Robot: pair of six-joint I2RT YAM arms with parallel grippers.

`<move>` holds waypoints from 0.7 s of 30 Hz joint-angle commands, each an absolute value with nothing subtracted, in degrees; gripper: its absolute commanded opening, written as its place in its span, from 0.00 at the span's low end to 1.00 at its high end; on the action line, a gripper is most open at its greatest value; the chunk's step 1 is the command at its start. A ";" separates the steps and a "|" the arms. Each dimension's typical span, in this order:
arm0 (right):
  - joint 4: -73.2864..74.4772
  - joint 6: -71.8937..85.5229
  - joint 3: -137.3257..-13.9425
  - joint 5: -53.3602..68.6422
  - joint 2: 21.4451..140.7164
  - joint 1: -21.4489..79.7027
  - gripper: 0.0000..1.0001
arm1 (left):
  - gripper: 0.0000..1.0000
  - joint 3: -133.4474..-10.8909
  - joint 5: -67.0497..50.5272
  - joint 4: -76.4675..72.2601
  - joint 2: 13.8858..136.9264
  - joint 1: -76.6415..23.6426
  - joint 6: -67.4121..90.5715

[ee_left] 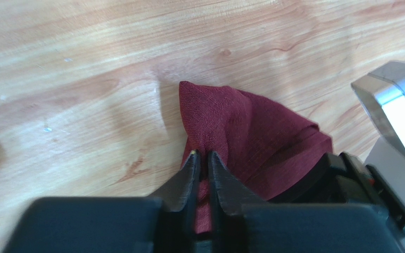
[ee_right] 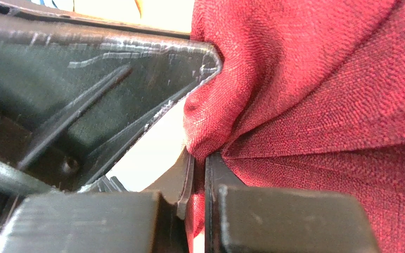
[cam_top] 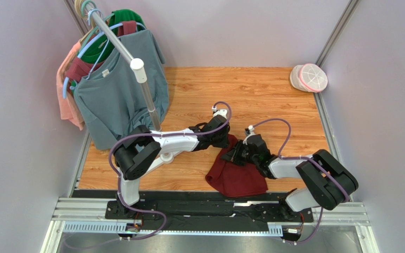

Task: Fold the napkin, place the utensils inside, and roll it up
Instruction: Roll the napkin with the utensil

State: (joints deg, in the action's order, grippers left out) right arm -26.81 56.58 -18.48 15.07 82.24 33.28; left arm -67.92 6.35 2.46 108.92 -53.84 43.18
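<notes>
The maroon napkin [cam_top: 236, 176] lies bunched on the wooden table near the front centre. My left gripper [cam_top: 226, 138] is shut on its far edge; in the left wrist view the cloth [ee_left: 236, 126] runs between the closed fingers [ee_left: 203, 158]. My right gripper [cam_top: 236, 154] is shut on a fold of the napkin right beside it; in the right wrist view the red fabric [ee_right: 321, 105] is pinched at the fingertips [ee_right: 199, 158]. The left gripper's black body [ee_right: 83, 95] fills the left of that view. The fork is not in view.
A clothes rack [cam_top: 144, 89] with hanging shirts, a grey-blue one [cam_top: 115, 95] in front, stands at the back left, its pole close to my left arm. A white and pink round container [cam_top: 309, 77] sits at the back right corner. Walls close in on both sides.
</notes>
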 commanded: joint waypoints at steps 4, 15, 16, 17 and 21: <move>-28.13 53.70 -18.20 9.84 82.09 31.29 0.00 | 0.56 -71.10 9.66 9.05 102.31 -54.40 38.06; -23.65 52.47 -18.72 8.17 80.51 27.86 0.00 | 0.79 -61.01 11.61 12.57 89.23 -53.70 33.50; -23.21 52.30 -18.89 8.17 80.42 27.69 0.00 | 0.77 -58.21 9.60 11.87 88.34 -53.79 32.70; -23.03 52.21 -18.98 8.09 80.51 27.51 0.00 | 0.75 -56.79 8.71 10.13 87.55 -53.96 32.00; -22.85 51.86 -19.42 8.52 81.12 27.07 0.00 | 0.71 -53.26 5.02 7.74 85.70 -55.54 27.44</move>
State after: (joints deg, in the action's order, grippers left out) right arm -25.69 55.33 -18.48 12.01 80.90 27.90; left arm -55.53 8.93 10.55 86.87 -54.08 33.26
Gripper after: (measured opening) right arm 0.040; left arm 0.717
